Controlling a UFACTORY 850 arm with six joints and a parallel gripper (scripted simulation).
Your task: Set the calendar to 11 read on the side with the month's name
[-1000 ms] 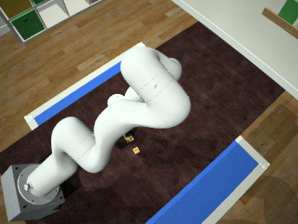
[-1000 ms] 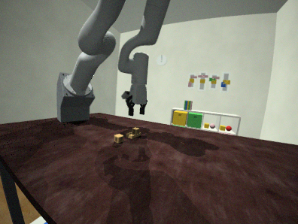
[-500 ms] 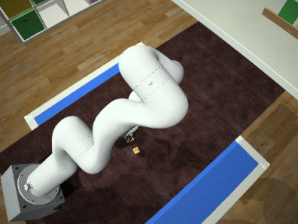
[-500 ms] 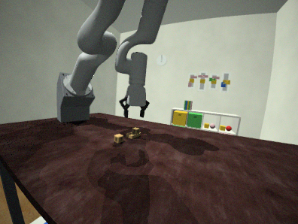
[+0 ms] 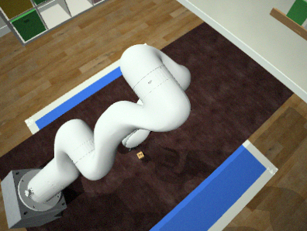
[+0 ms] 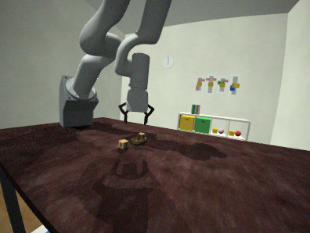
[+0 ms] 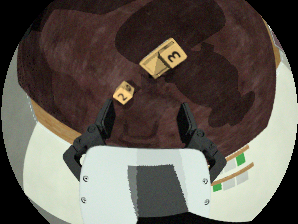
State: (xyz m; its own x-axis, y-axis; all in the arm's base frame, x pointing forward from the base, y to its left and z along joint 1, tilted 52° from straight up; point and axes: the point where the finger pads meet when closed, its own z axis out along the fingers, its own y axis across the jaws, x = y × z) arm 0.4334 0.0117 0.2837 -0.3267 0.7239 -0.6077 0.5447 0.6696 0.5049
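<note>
Gripper (image 6: 136, 122) (image 7: 146, 108) spread wide, nothing between fingers, in exterior view hanging above table (image 6: 219, 188) (image 5: 217, 77) (image 7: 65, 65), left of frame's middle; small tray (image 6: 137, 141) (image 7: 154, 66) on table, upper middle of wrist view; cube with 3 on top (image 6: 141, 135) (image 7: 173, 55) in tray's right part there, dark digit tilted in frame; other cube (image 5: 140, 155) (image 6: 123, 144) (image 7: 123, 93) on table outside tray, lower left of it in wrist view, 2 showing on one face, near but apart from tray; tray hidden under arm (image 5: 163, 97) (image 6: 138, 70) in top view
</note>
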